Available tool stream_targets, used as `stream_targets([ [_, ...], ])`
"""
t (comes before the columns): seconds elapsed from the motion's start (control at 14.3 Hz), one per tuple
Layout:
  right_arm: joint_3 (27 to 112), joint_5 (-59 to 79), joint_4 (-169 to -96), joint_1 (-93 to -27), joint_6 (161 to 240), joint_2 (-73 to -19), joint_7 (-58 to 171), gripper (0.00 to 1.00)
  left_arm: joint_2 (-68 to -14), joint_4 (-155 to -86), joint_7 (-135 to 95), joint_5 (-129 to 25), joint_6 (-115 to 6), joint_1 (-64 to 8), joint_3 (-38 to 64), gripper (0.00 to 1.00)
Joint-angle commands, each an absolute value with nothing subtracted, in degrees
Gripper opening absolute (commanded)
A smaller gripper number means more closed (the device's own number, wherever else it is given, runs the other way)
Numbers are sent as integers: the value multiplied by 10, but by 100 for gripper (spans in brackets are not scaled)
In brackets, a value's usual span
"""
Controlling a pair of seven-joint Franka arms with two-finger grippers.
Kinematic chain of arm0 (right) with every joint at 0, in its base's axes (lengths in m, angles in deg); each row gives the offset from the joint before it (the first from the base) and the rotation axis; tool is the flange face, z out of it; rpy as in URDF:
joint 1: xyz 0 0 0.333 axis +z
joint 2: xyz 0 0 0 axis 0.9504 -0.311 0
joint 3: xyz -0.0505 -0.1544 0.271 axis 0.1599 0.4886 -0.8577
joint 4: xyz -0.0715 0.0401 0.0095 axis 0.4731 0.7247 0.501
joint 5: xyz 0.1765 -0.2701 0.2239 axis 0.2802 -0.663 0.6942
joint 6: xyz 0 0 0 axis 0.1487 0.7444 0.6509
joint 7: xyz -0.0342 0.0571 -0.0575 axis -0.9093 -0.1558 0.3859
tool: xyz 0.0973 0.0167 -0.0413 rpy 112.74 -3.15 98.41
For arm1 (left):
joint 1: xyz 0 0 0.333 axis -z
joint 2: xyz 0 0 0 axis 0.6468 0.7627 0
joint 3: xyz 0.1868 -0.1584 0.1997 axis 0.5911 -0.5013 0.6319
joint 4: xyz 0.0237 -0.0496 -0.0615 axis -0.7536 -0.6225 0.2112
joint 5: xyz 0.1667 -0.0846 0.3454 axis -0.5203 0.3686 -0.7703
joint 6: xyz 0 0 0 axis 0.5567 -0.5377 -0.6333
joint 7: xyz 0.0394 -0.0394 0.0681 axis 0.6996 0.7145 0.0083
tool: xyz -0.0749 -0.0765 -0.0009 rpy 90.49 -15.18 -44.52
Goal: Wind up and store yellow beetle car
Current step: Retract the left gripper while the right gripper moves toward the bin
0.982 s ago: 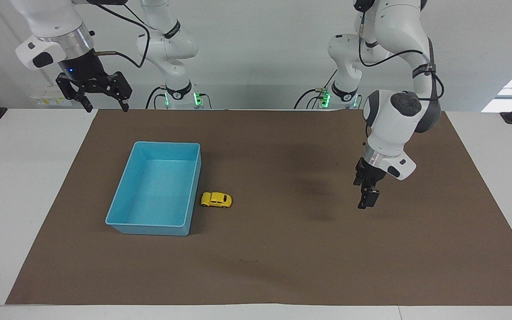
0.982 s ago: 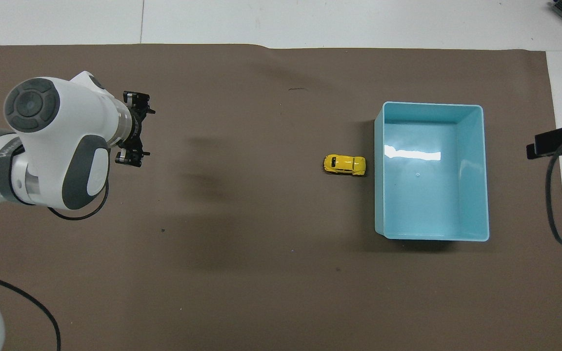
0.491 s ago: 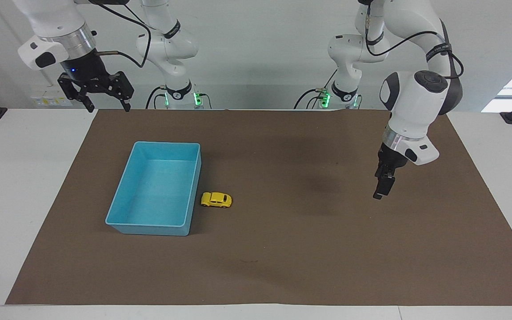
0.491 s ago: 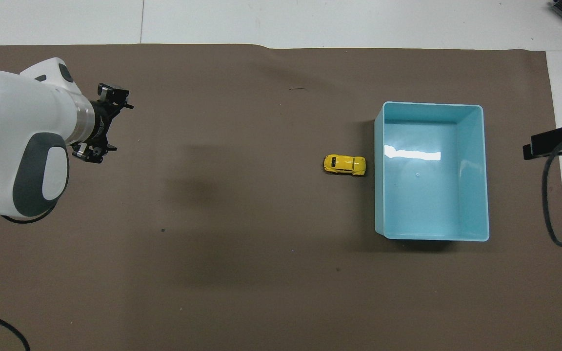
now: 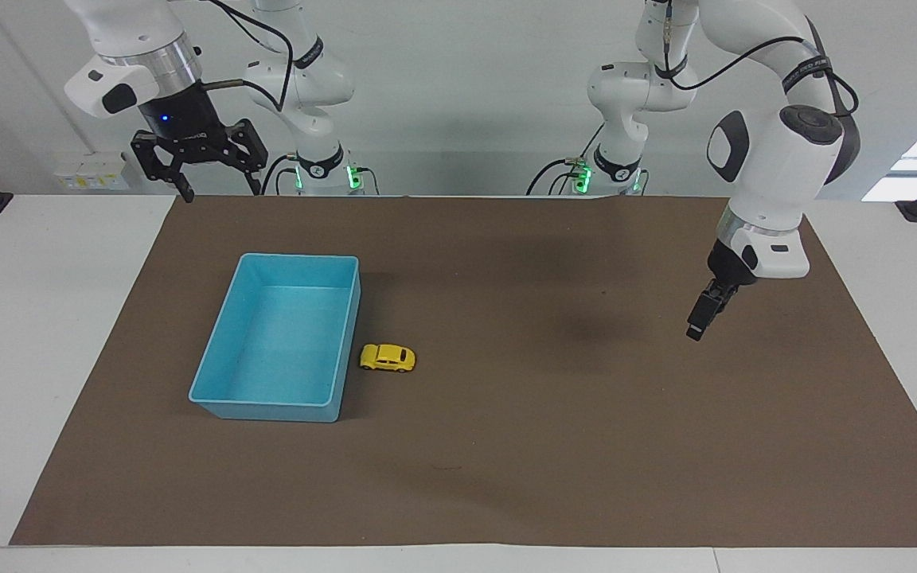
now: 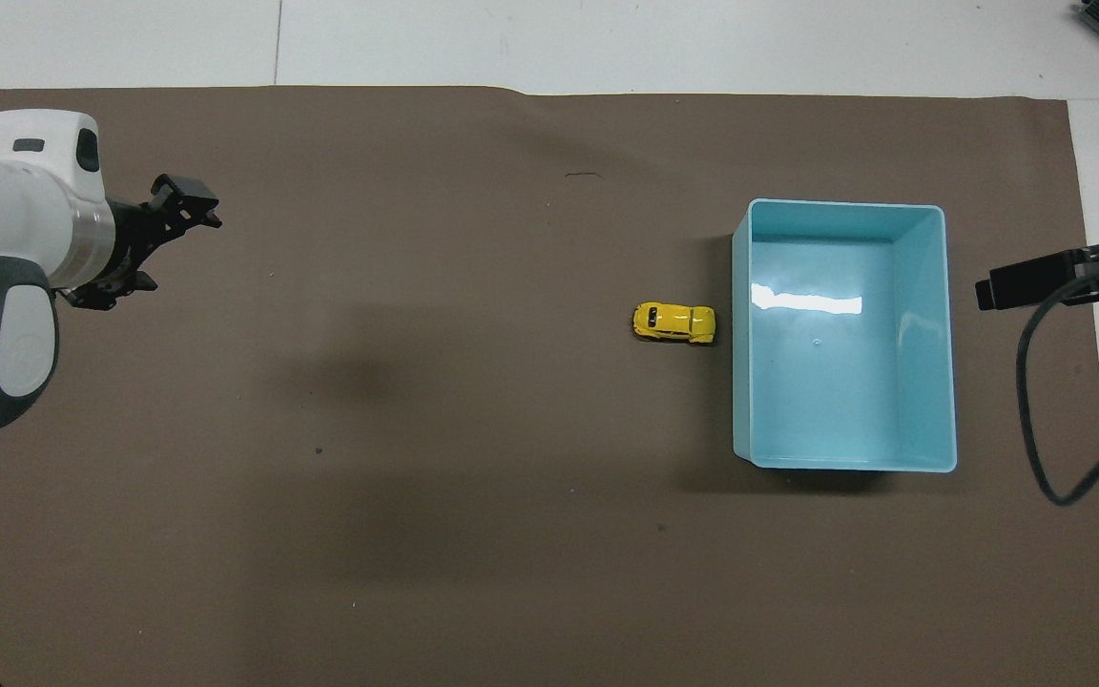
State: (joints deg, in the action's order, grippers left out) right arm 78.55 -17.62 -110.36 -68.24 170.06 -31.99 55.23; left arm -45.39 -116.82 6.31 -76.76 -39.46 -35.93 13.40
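1. Yellow beetle car, tiny, rounded and glossy, sits on a broad brown mat covering the desk.
2. Rectangular smooth blue tray stands just beside it.
3. Left hand and right hand hang spread, grasping nothing, over the mat's edges.

No legible text, label, brand, number or sign anywhere. Faint marking on the dark band around the left arm, too small to read.
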Motion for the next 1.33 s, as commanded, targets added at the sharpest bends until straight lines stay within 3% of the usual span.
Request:
stream_targets([
  [0.0,786,-167,-1114,-688,1710,-311,630,100,-475,-1172,-49,-776,-363,-380,128,100],
  [0.84,720,-177,-1177,-673,1702,-290,1032,100,-534,-1162,-302,-776,-240,-411,129,100],
  [1.26,720,-212,-1170,-617,1737,-342,1065,100,-535,-1061,-326,-775,-113,-411,130,100],
])
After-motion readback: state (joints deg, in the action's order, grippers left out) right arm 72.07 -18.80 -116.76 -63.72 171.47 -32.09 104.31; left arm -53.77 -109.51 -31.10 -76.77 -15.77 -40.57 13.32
